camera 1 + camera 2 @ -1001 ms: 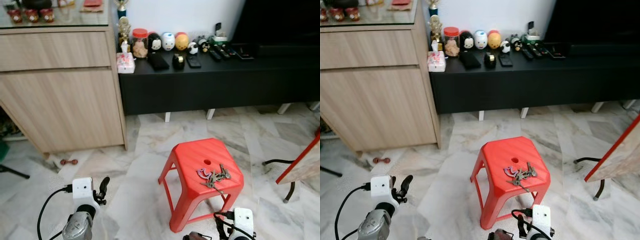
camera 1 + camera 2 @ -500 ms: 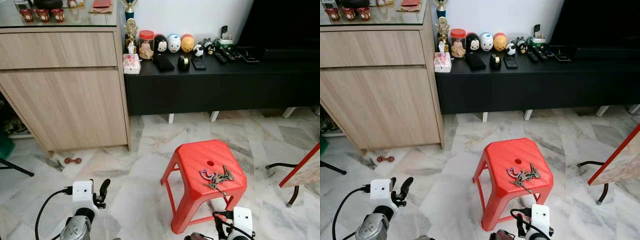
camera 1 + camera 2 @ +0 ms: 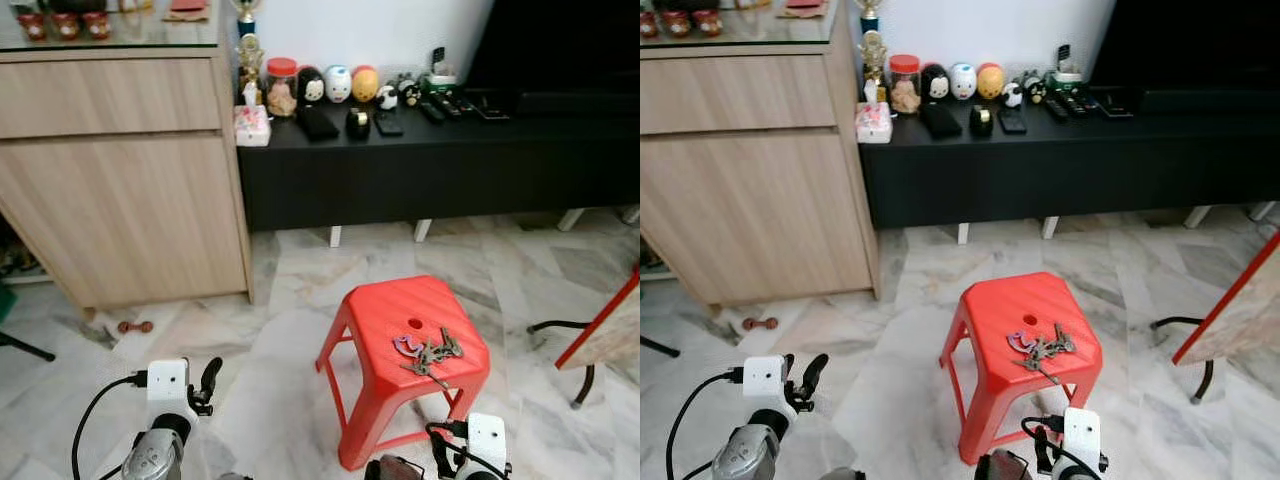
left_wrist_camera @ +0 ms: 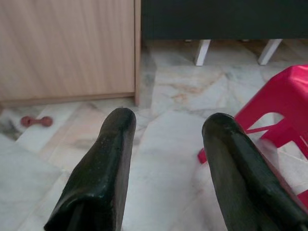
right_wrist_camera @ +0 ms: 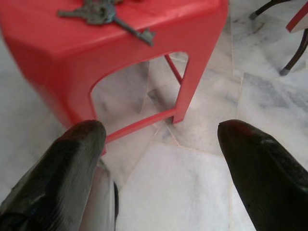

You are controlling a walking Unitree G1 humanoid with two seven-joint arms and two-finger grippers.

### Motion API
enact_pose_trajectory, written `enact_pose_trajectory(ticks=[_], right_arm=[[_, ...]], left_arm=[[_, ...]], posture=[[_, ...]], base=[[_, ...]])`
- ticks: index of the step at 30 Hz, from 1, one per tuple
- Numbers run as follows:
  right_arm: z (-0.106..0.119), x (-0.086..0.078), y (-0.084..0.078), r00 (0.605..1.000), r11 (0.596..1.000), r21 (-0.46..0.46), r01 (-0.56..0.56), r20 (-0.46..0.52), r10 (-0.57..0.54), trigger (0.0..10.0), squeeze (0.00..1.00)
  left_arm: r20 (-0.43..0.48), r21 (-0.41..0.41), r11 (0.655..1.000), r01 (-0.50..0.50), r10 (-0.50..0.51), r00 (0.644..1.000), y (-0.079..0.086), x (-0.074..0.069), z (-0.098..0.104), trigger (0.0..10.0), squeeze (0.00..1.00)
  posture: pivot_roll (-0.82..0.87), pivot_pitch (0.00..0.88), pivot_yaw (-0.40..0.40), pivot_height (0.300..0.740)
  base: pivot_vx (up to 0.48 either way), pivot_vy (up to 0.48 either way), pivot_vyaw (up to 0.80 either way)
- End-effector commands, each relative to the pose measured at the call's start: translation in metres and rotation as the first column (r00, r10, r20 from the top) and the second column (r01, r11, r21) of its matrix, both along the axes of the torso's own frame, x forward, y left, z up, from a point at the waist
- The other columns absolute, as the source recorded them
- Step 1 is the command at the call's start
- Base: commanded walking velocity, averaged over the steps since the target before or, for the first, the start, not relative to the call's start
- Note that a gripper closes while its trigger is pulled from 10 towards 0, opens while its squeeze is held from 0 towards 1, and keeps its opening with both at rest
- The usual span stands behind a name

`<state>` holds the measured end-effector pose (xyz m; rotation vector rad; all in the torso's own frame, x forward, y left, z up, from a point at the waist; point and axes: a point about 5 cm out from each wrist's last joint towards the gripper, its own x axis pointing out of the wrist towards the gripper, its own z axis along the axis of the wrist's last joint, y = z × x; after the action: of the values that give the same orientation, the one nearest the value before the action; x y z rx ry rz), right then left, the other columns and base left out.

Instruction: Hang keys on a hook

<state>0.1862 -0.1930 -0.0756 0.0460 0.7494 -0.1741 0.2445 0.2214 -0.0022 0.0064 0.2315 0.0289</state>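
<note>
Nearest to the camera, both arms sit low over the marble floor [image 3: 280, 330]. The left claw [image 4: 166, 168] has its two black fingers spread apart with nothing between them, pointing at bare floor beside the red stool [image 3: 405, 350]. The right claw [image 5: 163, 163] is spread wide too, holding nothing, sitting low in front of the stool and looking under its front edge.

The keys [image 3: 428, 353] are lying flat on the stool's seat, just beside the round hole in the middle, with one long key poking toward the front edge. There's something pinkish on the bunch, maybe a tag, hard to tell at this size. The keys are up above and a bit beyond the right claw, not touching it, and well away from the left claw.

Further back on the left there's a light wooden cabinet [image 3: 120, 180] with a small reddish thing [image 3: 133, 326] on the floor at its foot. Behind the stool runs a long black counter [image 3: 430, 160] against a white wall, carrying a row of little round figurines [image 3: 338, 82], a red-lidded jar [image 3: 281, 86] and some remotes [image 3: 440, 105].
</note>
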Motion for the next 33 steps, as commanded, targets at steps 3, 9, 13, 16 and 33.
enact_pose_trajectory(ticks=[3, 9, 13, 16, 33], right_arm=[[-0.0004, -0.0011, -0.0026, 0.999, 0.999, 0.004, 0.038, -0.005, -0.038, 10.0, 0.0], [0.0007, 0.0001, -0.0027, 0.999, 0.999, -0.002, 0.039, 0.009, -0.039, 10.0, 0.0], [0.0008, 0.0001, -0.003, 0.999, 0.999, -0.008, 0.037, 0.01, -0.037, 10.0, 0.0], [0.0008, 0.0, -0.003, 0.999, 0.999, -0.011, 0.038, 0.011, -0.038, 10.0, 0.0], [0.0083, 0.0067, 0.0017, 0.986, 0.991, -0.018, -0.129, 0.105, 0.13, 10.0, 0.0]], left_arm=[[-0.004, -0.007, 1.0, -0.014, 0.014, 1.0, 0.0021, 0.0001, -0.0002, 10.0, 0.0], [-0.003, -0.004, 1.0, -0.013, 0.013, 1.0, 0.0022, 0.0009, 0.0001, 10.0, 0.0], [-0.011, -0.001, 1.0, -0.014, 0.014, 1.0, 0.0014, 0.0008, -0.001, 10.0, 0.0], [-0.015, -0.003, 1.0, -0.015, 0.015, 1.0, 0.0014, -0.0001, -0.0021, 10.0, 0.0], [-0.023, 0.0, 1.0, -0.008, 0.008, 1.0, -0.0006, -0.0027, -0.004, 10.0, 0.0]], posture=[[0.12, 0.051, -0.08, 0.635], [0.12, 0.048, -0.08, 0.635], [0.12, 0.048, -0.08, 0.635], [0.12, 0.05, -0.08, 0.635], [0.11, 0.075, -0.07, 0.635]], base=[[0.384, 0.0, 0.0], [0.389, 0.0, -0.42], [0.228, 0.0, 0.0], [0.0, 0.0, 0.0], [0.0, 0.0, 0.0]])
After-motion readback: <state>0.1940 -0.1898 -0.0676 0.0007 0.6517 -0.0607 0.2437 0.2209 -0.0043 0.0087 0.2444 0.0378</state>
